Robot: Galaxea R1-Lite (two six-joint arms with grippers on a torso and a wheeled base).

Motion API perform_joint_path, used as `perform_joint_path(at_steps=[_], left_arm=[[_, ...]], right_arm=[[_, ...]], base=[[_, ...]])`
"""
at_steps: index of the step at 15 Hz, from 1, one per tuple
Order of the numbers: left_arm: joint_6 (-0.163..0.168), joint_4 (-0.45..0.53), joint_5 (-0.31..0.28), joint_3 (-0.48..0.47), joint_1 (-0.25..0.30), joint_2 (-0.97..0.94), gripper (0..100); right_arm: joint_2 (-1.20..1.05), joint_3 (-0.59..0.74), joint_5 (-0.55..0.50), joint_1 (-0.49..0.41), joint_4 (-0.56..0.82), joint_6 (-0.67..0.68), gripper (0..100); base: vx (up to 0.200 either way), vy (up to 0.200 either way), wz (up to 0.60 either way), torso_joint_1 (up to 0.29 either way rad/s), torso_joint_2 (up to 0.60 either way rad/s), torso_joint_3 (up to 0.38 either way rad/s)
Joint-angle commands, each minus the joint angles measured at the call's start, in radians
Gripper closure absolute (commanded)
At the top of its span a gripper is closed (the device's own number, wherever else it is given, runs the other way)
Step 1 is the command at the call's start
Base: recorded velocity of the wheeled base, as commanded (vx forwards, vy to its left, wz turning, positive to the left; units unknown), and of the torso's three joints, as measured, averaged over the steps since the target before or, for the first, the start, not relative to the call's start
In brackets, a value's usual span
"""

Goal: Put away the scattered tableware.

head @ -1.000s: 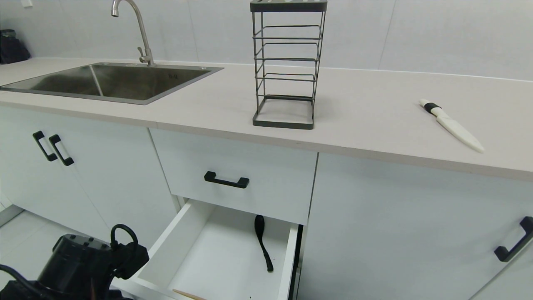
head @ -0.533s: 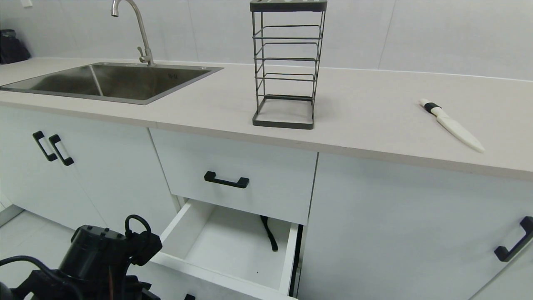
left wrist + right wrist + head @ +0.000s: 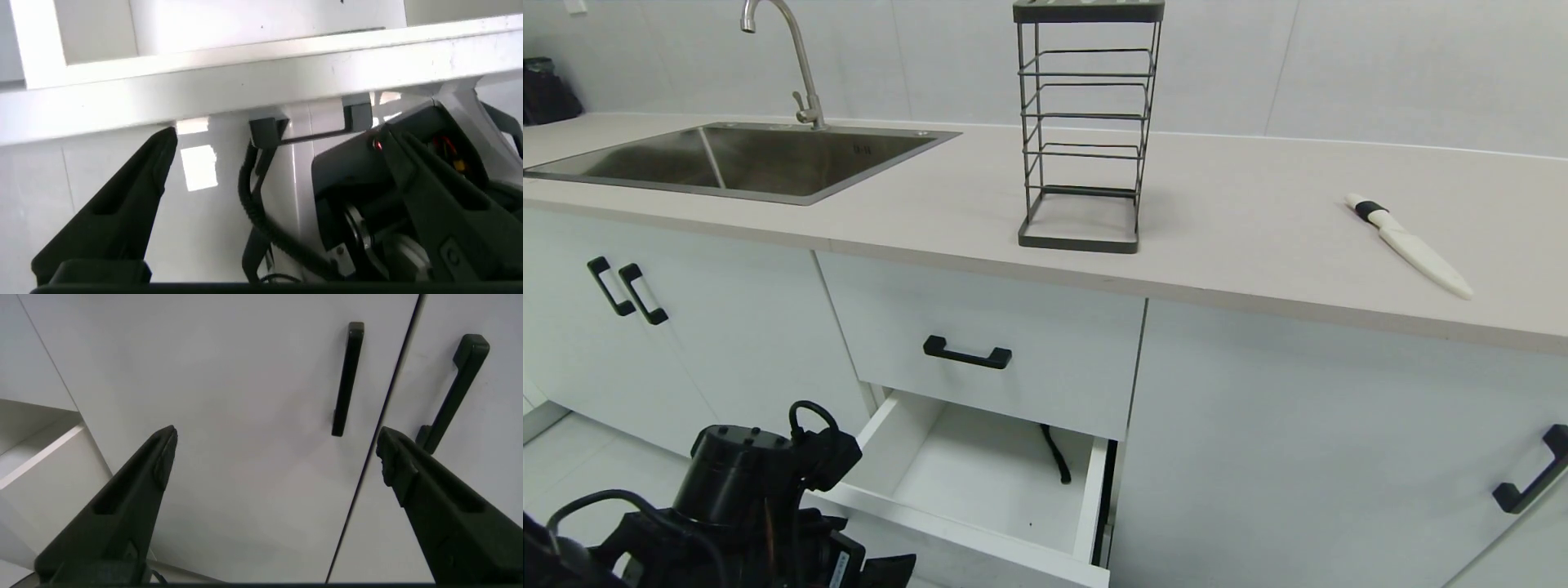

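Observation:
A low white drawer (image 3: 980,535) stands partly open under the counter. Inside it lies a black spoon (image 3: 1055,459), its bowl end hidden beneath the drawer front above. My left arm (image 3: 743,490) is low at the drawer's front. Its gripper (image 3: 286,212) is open, fingers (image 3: 139,204) wide apart, with the drawer's black handle (image 3: 310,131) just ahead between them. A white knife (image 3: 1409,245) with a black band lies on the counter at the right. My right gripper (image 3: 278,498) is open and holds nothing, facing white cabinet doors.
A tall black wire rack (image 3: 1086,131) stands mid-counter, and a steel sink (image 3: 735,159) with a tap is at the left. A shut drawer with a black handle (image 3: 966,354) sits above the open one. The doors before my right gripper carry two black handles (image 3: 347,380).
The low drawer has slid inward, and my left arm has moved forward with it toward the cabinet. More of the black spoon is now hidden, and the wooden stick at the drawer's front is out of sight.

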Motion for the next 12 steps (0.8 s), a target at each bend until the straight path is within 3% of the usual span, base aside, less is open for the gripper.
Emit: perform_joint_path(at_steps=[1,7,12], left_arm=[[0.001,-0.034,-0.002,-0.001,-0.004,0.054,0],[0.001,-0.113,-0.002,-0.01,-0.016,0.099,0],[0.001,-0.243,-0.003,-0.011,-0.018,0.16,0]], right_arm=[[0.001,0.0,0.001,0.0,0.0,0.0,0],[0.001,0.0,0.001,0.0,0.0,0.0,0],[0.001,0.0,0.001,0.0,0.0,0.0,0]], base=[[0.0,0.0,0.0,0.0,0.0,0.0],[0.0,0.0,0.0,0.0,0.0,0.0],[0.0,0.0,0.0,0.0,0.0,0.0]])
